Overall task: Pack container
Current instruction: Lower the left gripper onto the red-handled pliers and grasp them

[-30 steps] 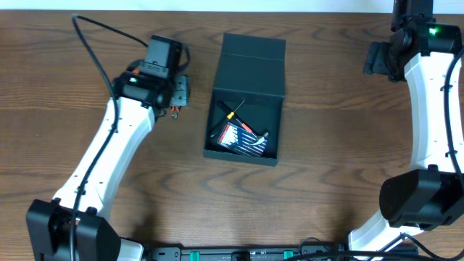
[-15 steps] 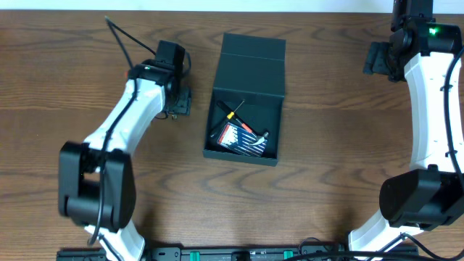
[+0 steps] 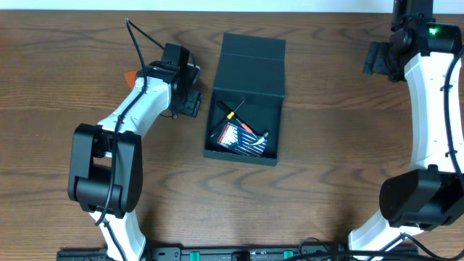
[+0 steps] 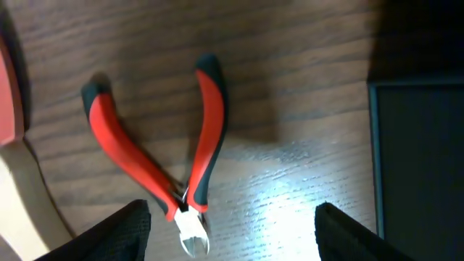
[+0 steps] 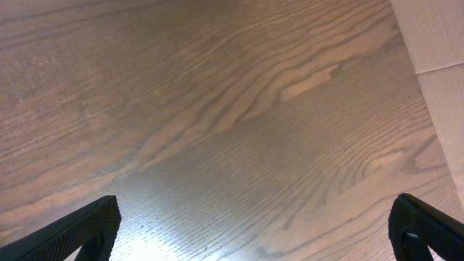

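so the table point(image 3: 326, 159) has the green container point(image 3: 241, 156) in the middle, long side running near-to-far, open lid point(image 3: 252, 61) pointing at the far edge, right gripper point(image 5: 254, 232) spread wide, left gripper point(image 4: 232, 235) spread too over red pliers point(image 4: 205, 138) beside it.

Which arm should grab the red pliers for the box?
Left. The left gripper hovers open right over the pliers beside the box; the right gripper is far off across the table.

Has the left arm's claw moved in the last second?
Yes. The left gripper has slid sideways toward the dark teal-green rigid rectangular container, which has stayed put, and now sits close beside its left wall.
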### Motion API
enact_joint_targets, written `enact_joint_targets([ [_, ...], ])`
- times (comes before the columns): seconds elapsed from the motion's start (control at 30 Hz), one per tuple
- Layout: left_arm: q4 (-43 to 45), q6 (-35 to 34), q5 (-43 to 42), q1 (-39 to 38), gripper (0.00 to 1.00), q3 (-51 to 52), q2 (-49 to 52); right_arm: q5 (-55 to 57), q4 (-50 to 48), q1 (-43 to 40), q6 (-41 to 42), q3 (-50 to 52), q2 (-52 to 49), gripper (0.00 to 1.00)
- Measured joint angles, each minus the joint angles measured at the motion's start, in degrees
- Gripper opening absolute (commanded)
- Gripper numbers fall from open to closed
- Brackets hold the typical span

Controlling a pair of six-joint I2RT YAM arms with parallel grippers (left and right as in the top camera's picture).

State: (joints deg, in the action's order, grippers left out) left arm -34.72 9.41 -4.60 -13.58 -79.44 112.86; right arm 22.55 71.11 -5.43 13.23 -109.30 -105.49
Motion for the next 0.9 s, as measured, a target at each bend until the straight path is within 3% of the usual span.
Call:
enact_joint_targets([
  [0.9, 3.9, 3.1, -1.1, 0.0, 0.71, -0.1, 5.8, 0.0, 0.0, 0.0, 0.0, 0.0, 0.0, 0.99],
])
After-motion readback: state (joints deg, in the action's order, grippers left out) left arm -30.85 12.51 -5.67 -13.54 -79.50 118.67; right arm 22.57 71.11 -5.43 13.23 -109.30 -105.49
